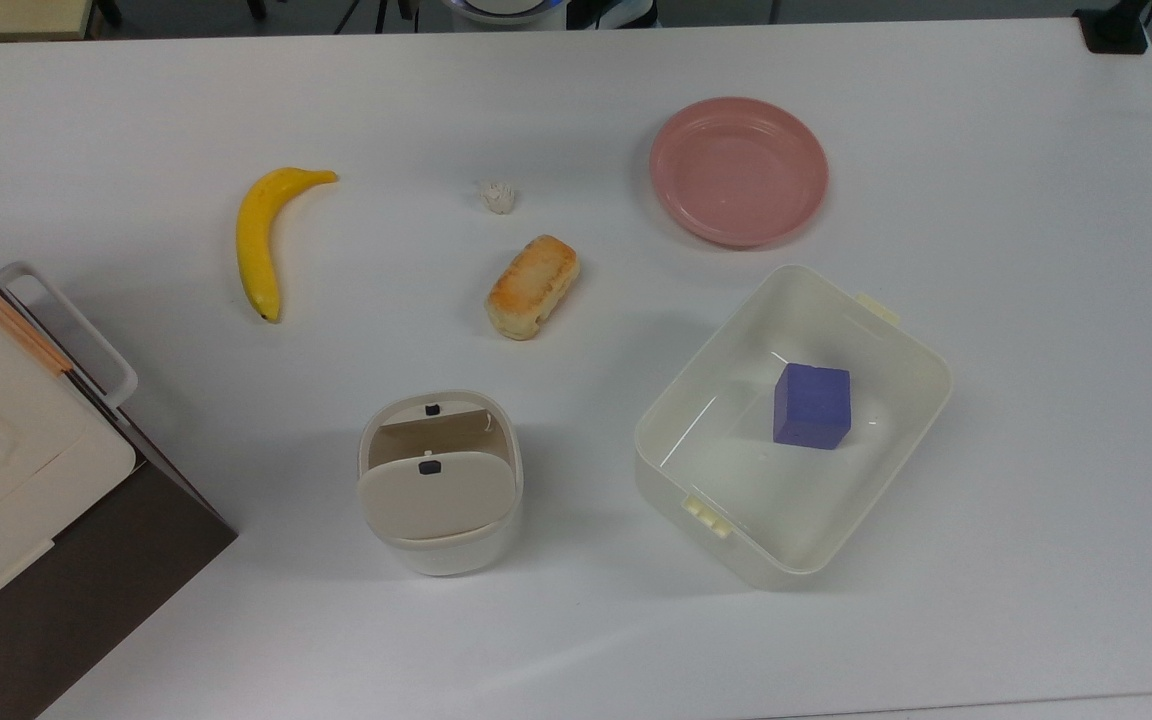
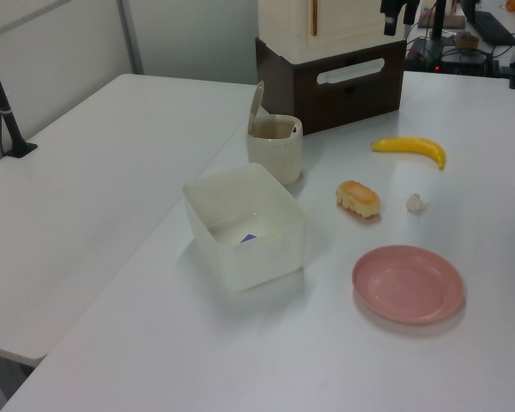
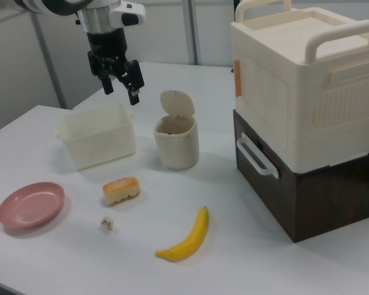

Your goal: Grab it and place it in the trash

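Note:
The tiny crumpled white paper wad (image 1: pixel 499 196) (image 2: pixel 415 202) (image 3: pixel 107 224) lies alone on the white table, just beyond the golden-brown bread roll (image 1: pixel 532 286). The trash (image 1: pixel 439 480) (image 2: pixel 274 148) (image 3: pixel 176 141) is a small cream bin. It stands upright with its beige swing lid tipped up, so the inside shows. In the right view my gripper (image 3: pixel 122 92) hangs open and holds nothing. It is high above the table over the area of the bread roll and the wad.
A banana (image 1: pixel 261 240) lies at the top view's left and a pink plate (image 1: pixel 738 170) at its upper right. The rectangular cream tub (image 1: pixel 746 470) holds a purple block (image 1: pixel 812 405). A cream box on a dark brown case (image 3: pixel 301 92) stands at the table's edge.

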